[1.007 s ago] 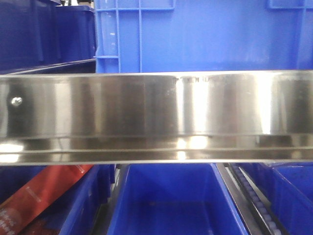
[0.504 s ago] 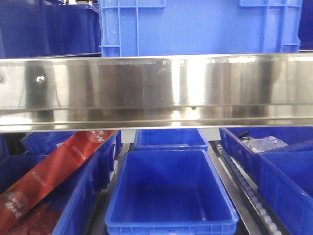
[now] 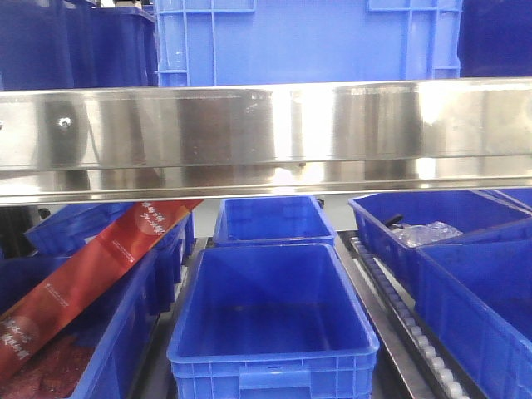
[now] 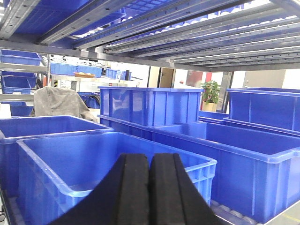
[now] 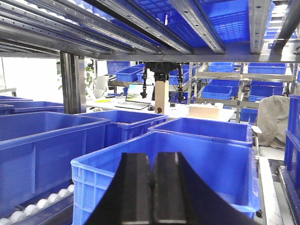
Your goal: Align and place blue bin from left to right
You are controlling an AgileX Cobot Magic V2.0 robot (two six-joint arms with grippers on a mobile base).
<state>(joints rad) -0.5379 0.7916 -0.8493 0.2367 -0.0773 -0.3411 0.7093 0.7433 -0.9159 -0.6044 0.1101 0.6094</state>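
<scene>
Tubs of dark royal blue filled the near field: we noted an empty tub (image 3: 273, 312) at centre on the lower shelf, a second tub (image 3: 274, 219) just behind it, and a red carton (image 3: 79, 283) leaning across the tubs to the left. At each wrist view the left tool (image 4: 149, 187) and the right tool (image 5: 153, 192) showed their black pads pressed together, clenched on nothing, each poised low over an open tub. Above the tubs ran the steel shelf rail (image 3: 266, 137), and beyond it, on the upper shelf, stood the blue bin (image 3: 307, 41), lighter in colour, with ribbed corners.

Compared with the front view a second earlier, the rail had climbed in the frame and narrowed, the lower shelf had opened to sight, and the blue bin had shrunk toward the top edge. We judged that the camera had drawn back or dropped; the bin remained ungrasped, so alignment was yet to begin.
</scene>
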